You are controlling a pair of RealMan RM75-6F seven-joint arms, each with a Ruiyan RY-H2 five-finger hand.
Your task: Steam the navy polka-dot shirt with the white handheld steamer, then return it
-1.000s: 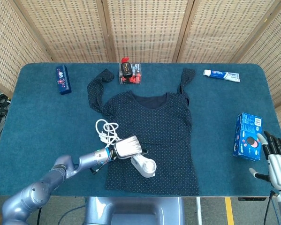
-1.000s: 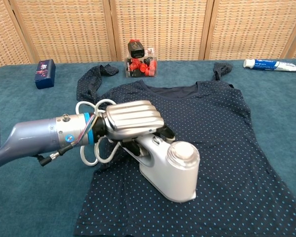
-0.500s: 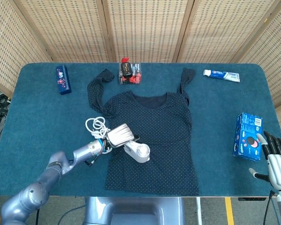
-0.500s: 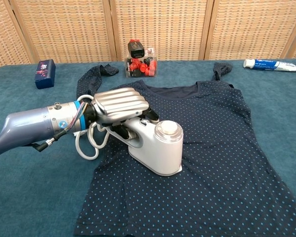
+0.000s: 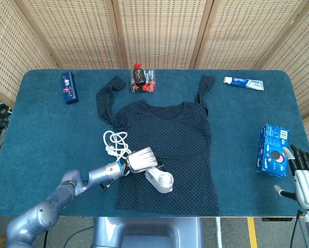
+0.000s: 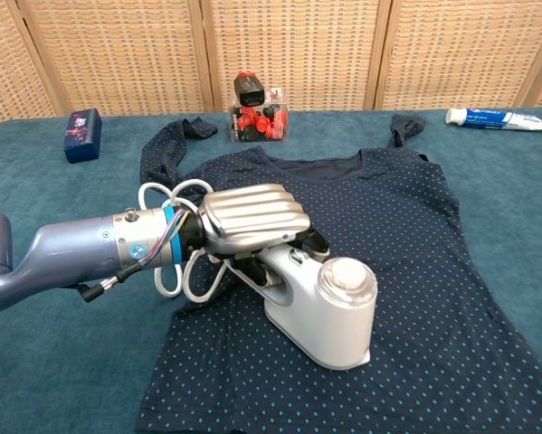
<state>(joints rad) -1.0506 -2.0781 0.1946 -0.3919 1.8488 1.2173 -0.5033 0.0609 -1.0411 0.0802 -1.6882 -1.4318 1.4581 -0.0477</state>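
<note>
Nearest the robot, the left hand (image 6: 248,220) is clamped around the handle of the white steamer (image 6: 325,307), whose base rests on the lower left part of the navy shirt (image 6: 379,244) spread flat on the table (image 5: 41,134). The right hand (image 5: 305,173) hangs at the table's near right edge, fingers apart and holding nothing, just beside a blue box (image 5: 273,150).

The steamer's white cord (image 5: 115,142) lies coiled by the shirt's left side; it could likely snag or drag the fabric into folds as the steamer slides.

Farther back sit a red-and-black item (image 5: 142,80), a small dark blue box (image 5: 69,87) and a toothpaste tube (image 5: 243,82), all clear of the shirt's body.
</note>
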